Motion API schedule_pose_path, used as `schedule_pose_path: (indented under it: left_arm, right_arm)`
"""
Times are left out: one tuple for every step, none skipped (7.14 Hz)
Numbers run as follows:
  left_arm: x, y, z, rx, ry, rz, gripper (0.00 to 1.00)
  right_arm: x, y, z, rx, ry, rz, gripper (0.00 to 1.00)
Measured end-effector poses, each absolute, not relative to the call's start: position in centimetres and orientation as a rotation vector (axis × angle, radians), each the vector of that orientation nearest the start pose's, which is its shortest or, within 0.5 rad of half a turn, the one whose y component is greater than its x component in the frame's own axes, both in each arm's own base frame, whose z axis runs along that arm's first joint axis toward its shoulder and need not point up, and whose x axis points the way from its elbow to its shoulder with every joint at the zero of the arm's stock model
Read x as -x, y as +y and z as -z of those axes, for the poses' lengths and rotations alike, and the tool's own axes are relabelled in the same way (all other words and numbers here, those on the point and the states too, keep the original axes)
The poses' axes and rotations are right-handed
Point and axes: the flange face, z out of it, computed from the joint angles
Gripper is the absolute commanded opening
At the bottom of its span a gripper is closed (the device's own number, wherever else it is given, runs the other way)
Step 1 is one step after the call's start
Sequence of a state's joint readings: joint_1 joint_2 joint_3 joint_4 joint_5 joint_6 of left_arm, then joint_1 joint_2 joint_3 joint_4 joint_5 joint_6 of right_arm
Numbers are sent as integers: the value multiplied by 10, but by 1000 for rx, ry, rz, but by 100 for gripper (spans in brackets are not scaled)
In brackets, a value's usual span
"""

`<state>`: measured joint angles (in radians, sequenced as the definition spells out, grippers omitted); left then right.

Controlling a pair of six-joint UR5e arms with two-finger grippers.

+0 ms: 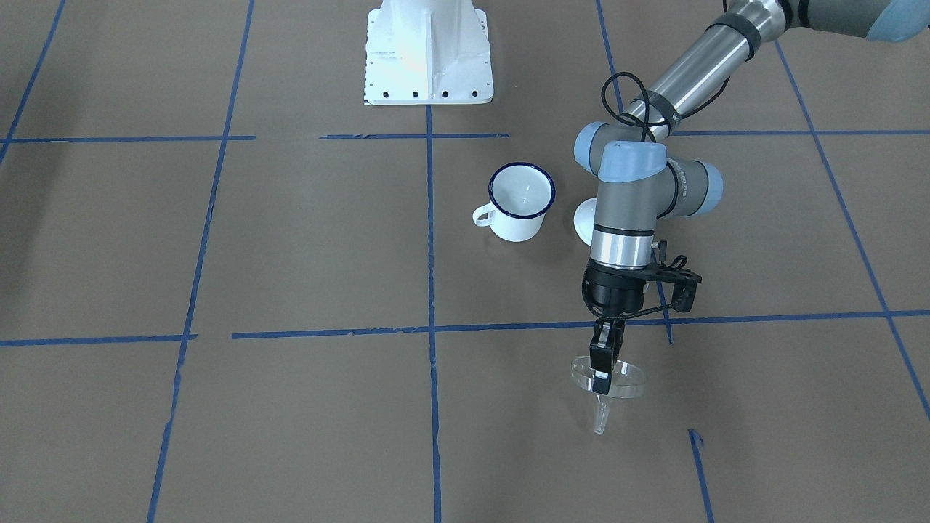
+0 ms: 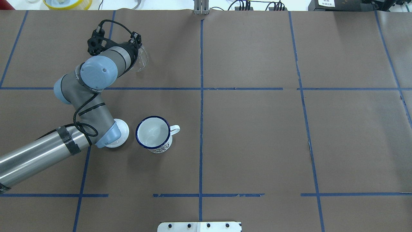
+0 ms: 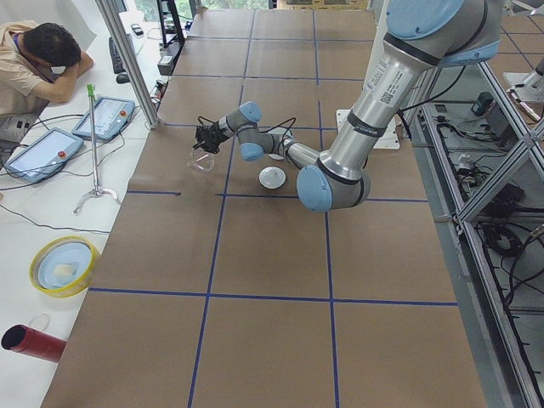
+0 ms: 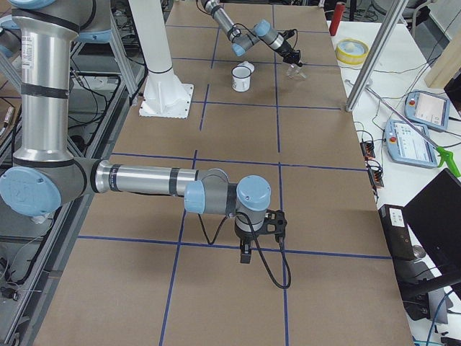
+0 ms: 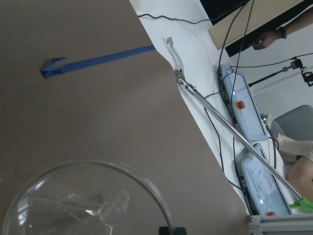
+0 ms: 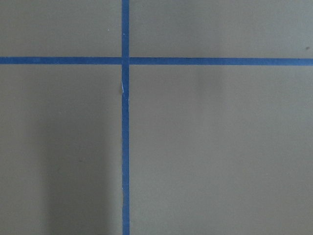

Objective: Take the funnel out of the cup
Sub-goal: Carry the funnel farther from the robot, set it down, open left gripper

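Clear plastic in the grip: your left gripper is clenched on the funnel, pinching the wall at one side of the wide rim.
Axis: mouth up, spout slanting out away from the robot's base, tipped well off upright.
Height: low over the paper; you can't tell from here whether the tip touches.
Cup: the cup stands upright and empty, well apart from the funnel, back toward the robot's base, handle to the robot's right.
Lid: a white lid sits just beside the cup on the robot's left, partly hidden by the forearm.
Stage: the funnel is out, by the look of it; what's left is to set it down and let go.
Room: bare paper all round the funnel, so a straight lowering looks open to you.
Edge: in the wrist view the paper edge runs near the funnel on the operators' side, so keep the drop inboard.
Right arm: the right gripper is well apart at the table's other end, seen only from the side, so its fingers can't be judged. The left has this one.
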<state>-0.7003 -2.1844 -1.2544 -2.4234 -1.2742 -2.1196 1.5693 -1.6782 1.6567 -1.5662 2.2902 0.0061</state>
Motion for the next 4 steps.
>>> schedule_pose_path:
  left_arm:
    - [-467, -607, -345, -382, 1201, 1258, 80]
    - [-467, -607, -346, -392, 1194, 1242, 100]
    - [-465, -608, -345, -411, 1185, 1216, 100]
    - [-459, -609, -337, -441, 1182, 1166, 100]
  right_arm:
    - [-67, -445, -670, 19, -719, -10, 100]
    - [-67, -445, -670, 19, -719, -10, 100]
    - [-67, -445, -670, 19, -719, -10, 100]
    - [-67, -445, -670, 19, -719, -10, 100]
